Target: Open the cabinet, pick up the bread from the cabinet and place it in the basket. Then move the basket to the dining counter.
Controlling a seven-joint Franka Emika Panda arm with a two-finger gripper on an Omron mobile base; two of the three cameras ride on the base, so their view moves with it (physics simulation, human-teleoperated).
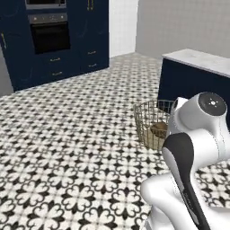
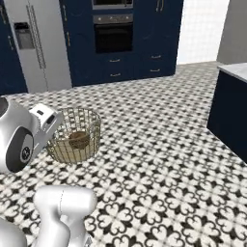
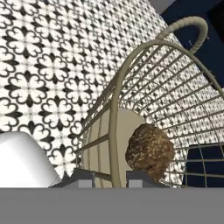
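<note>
**Wire basket with bread held at its rim over a patterned kitchen floor**

A round tan-gold wire basket [image 2: 75,133] appears above the black-and-white patterned floor [image 1: 67,148], beside the robot's white arm [image 1: 197,134]. In both base views it stands upright, mouth facing up, its sides narrowing toward the bottom. Whether it rests on the tiles or hangs clear of them cannot be told.

A brown, rough-crusted lump of bread [image 3: 150,151] lies on the basket's pale bottom. The loaf is roundish, so no long axis can be made out.

In the hand view, the gripper [image 3: 111,178] sits at the lower edge of the picture, its two dark fingertips [image 3: 83,178] drawn in close on either side of a rim wire of the basket, pinching it. From there the basket's cage fans away from the hand, and the bread lies just beyond the fingertips, inside the wires.

The dining counter [image 1: 200,60], a pale marble slab on a dark navy base, stands just behind the basket in the left base view. A wall of navy cabinets with a built-in oven [image 2: 113,36] lies well apart, across the floor.
</note>
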